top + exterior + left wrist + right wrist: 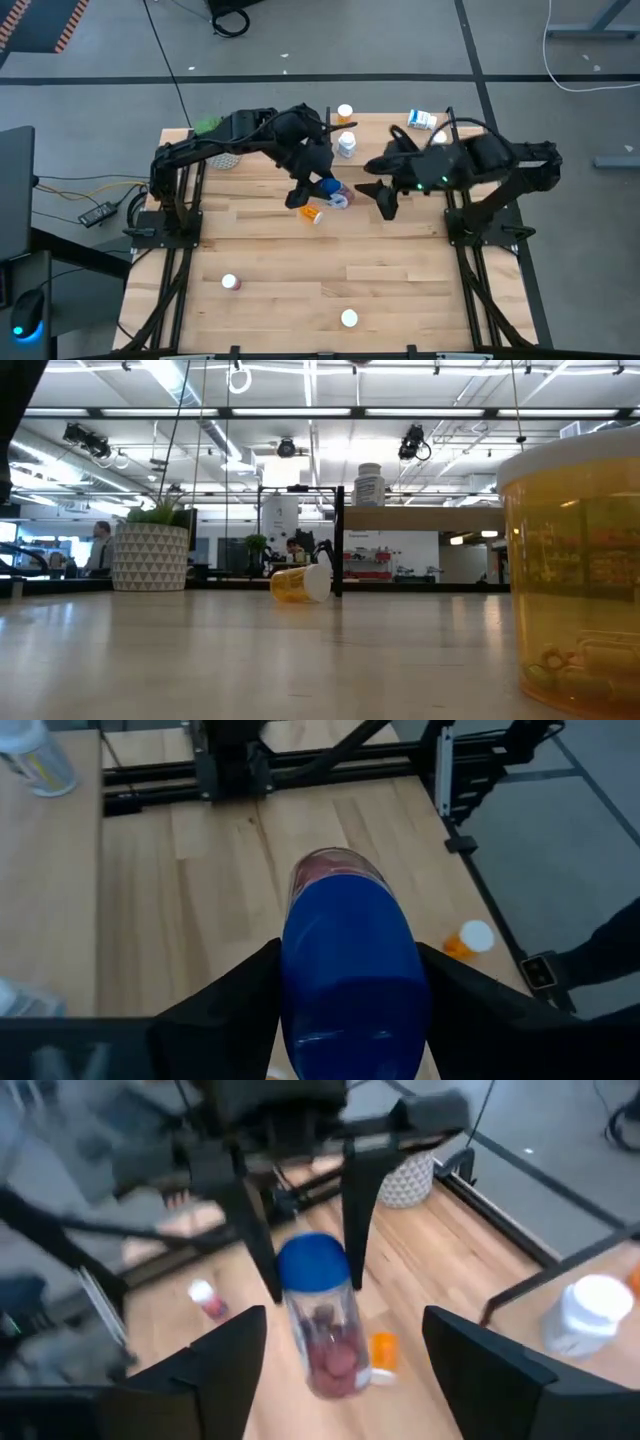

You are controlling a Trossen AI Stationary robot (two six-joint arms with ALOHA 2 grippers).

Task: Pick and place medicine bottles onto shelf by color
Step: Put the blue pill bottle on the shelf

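Behind the counter (260, 250) an open workshop is showing, a person standing far off. Nearest the front edge, two white-capped bottles (348, 318) are waiting at about six o'clock, well apart. At centre, the left gripper (350, 1020) is holding a blue-capped bottle (318, 1315) clamped by its cap, lifted over an orange bottle (313, 213) lying on its side. The right gripper (340, 1360) is facing it at three o'clock, fingers spread wide. I judge a carry, perhaps a handover, is underway; next comes travel toward twelve o'clock, where the shelf (420, 517) is standing.
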